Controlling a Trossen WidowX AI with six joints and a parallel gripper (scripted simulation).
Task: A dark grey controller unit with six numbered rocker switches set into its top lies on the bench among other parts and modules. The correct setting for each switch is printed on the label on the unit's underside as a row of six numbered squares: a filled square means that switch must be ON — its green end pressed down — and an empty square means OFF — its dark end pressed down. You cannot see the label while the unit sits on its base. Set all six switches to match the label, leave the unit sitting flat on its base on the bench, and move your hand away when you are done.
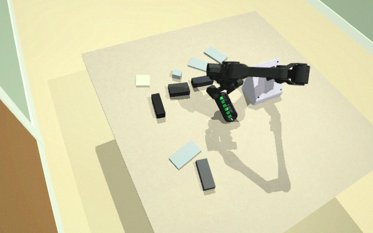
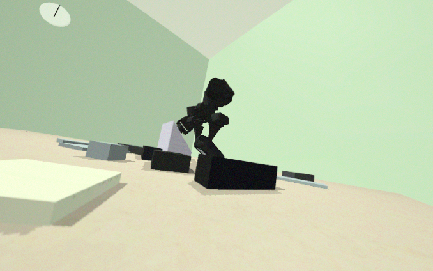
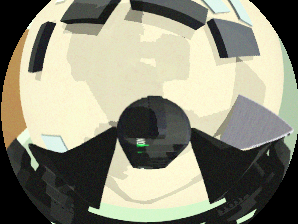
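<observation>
The dark grey controller unit [image 1: 227,107] [image 2: 209,147] [image 3: 152,150] hangs tilted between the two fingers of my gripper [image 2: 204,139] [image 3: 154,132], held above the bench. The fingers press on its two opposite sides in the wrist view, where one rounded end of it faces the camera. In the top view the row of rocker switches shows, with several green ends along the left side of the row and dark or grey ends along the right. The exact state of each switch is too small to tell. The label on the underside is hidden in all views.
A lilac wedge-shaped housing [image 1: 270,96] [image 2: 172,140] [image 3: 250,125] stands right of the unit. Black blocks [image 1: 179,89] [image 1: 158,105] [image 1: 202,81] lie left, beyond them a cream square [image 1: 142,81]. A pale blue plate [image 1: 185,154] and grey block [image 1: 205,174] lie nearer the front.
</observation>
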